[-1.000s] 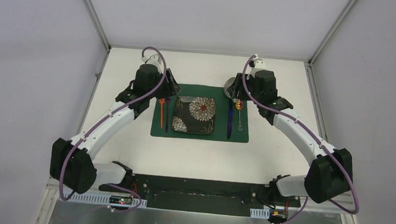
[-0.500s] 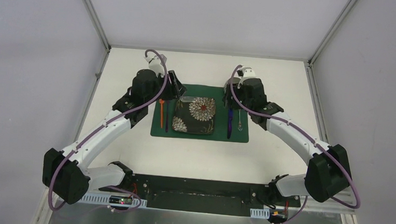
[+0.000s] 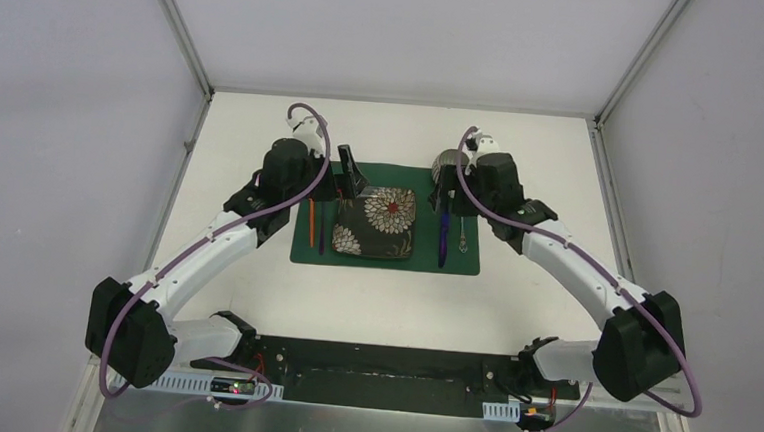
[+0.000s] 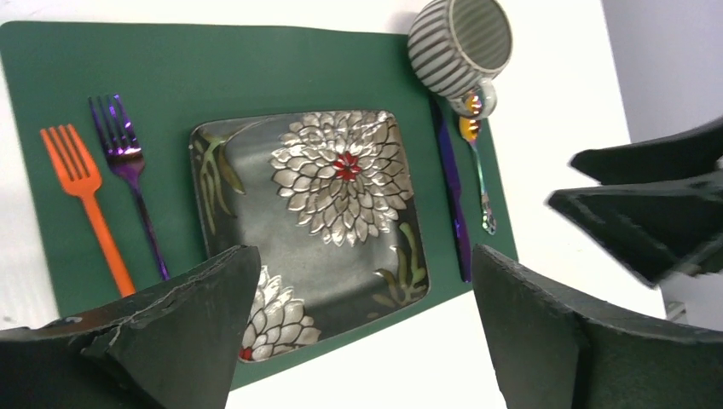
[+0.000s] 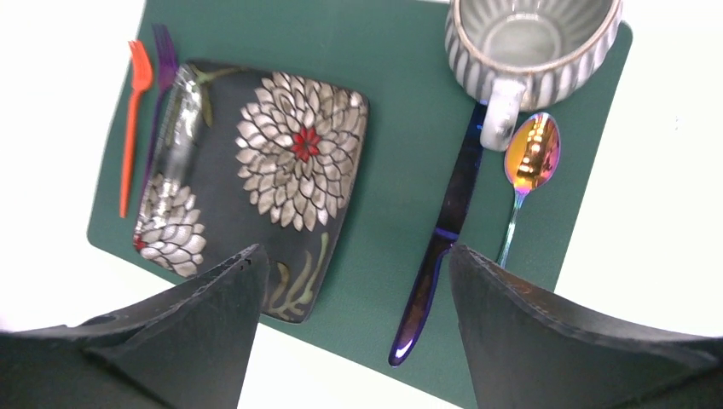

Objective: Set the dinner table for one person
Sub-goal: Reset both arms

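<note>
Overhead, the mug (image 3: 445,160) seems half hidden.

Forks (image 4: 124,158) left of plate (image 4: 247,196), mug (image 4: 456,47) perhaps touching spoon (image 4: 468,129)

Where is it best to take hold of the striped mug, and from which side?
Probably its rim, from straight above. The mug stands upright with an open mouth, so one finger fits inside the wall and one outside. Take the side away from the handle: it is small, and the knife and the spoon lie close beside it.
</note>
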### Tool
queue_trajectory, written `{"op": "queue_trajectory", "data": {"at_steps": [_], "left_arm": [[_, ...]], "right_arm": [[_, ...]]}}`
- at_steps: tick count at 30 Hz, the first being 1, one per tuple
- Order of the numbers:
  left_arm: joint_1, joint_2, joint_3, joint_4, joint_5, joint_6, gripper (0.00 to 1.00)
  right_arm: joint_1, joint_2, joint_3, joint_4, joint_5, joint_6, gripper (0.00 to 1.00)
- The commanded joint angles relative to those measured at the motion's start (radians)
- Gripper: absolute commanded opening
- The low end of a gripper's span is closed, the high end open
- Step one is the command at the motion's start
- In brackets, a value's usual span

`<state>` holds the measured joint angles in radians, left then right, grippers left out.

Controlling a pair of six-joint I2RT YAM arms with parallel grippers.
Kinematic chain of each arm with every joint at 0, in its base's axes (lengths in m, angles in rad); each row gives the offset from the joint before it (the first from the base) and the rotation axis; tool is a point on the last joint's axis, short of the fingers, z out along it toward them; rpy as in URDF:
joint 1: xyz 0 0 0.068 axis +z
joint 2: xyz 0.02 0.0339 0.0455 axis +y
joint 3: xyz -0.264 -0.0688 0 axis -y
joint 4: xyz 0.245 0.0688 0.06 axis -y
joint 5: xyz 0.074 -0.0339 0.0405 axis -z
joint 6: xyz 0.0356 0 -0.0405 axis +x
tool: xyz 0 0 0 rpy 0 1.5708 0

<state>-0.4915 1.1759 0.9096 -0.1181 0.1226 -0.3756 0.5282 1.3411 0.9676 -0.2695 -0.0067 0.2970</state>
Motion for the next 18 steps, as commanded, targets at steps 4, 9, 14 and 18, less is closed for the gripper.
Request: {"op": "queue_trajectory", "data": {"at_steps": [4,9,14,18], "left_arm": [[-0.007,-0.022,0.071,-0.047,-0.042,0.039,0.99],[-0.007,-0.025,0.078,-0.063,-0.042,0.044,0.99],[-0.007,-0.043,0.058,-0.065,-0.049,0.040,0.99],[-0.007,-0.054,0.054,-0.072,-0.050,0.041,0.99]], "right_arm": [[0.004,-0.110,0.067,0.010,0.040,-0.014,0.81],[0.004,-0.100,0.071,0.005,0.031,-0.011,0.82],[0.004,-0.098,0.049,0.015,0.023,-0.018,0.80],[0.004,-0.130,0.034,0.022,0.067,-0.010,0.83]]}}
